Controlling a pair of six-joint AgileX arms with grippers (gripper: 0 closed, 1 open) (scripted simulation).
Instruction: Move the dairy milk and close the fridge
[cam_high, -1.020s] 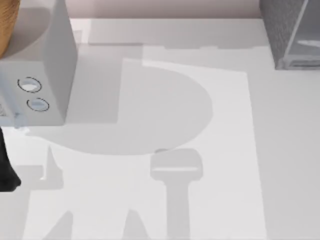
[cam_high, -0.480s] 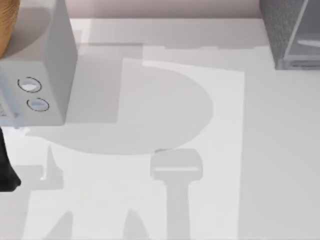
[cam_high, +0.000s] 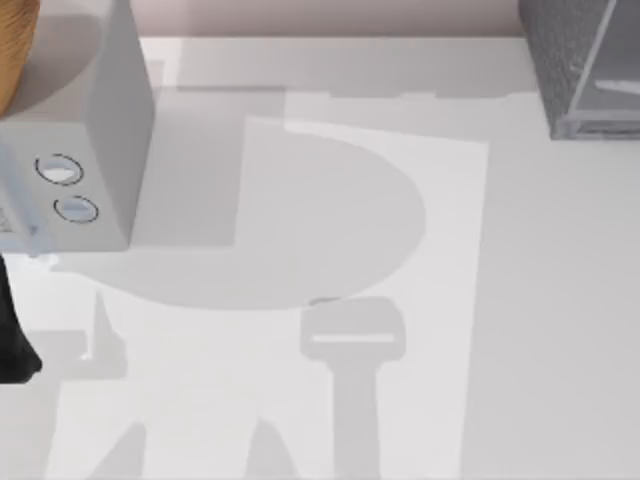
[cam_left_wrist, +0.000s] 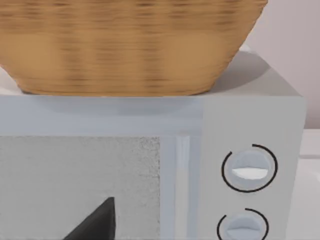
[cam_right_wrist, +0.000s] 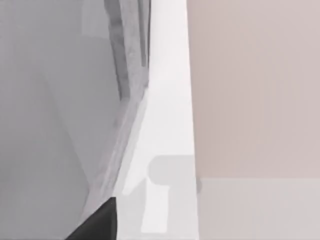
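The fridge (cam_high: 560, 60) stands at the table's far right corner, dark grey and speckled, with a paler glassy door panel (cam_high: 615, 70). The right wrist view looks along a pale grey panel of the fridge (cam_right_wrist: 60, 110) from very close, and a dark tip of my right gripper (cam_right_wrist: 97, 222) shows at the frame's edge. The dairy milk is out of view. My left arm (cam_high: 15, 340) is a black shape at the table's left edge. A dark tip of the left gripper (cam_left_wrist: 97, 222) shows in front of the light-grey box.
A smooth light-grey box with two round dials (cam_high: 100, 130) stands at the far left, with a wicker basket (cam_left_wrist: 130, 45) on top of it. The white tabletop (cam_high: 330, 200) between the box and the fridge carries soft arm shadows. A pinkish wall (cam_right_wrist: 250, 85) runs behind the table.
The right edge of the bright patch on the table has slid leftward, so the shade on the right side has widened. The left arm and both boxes stay put.
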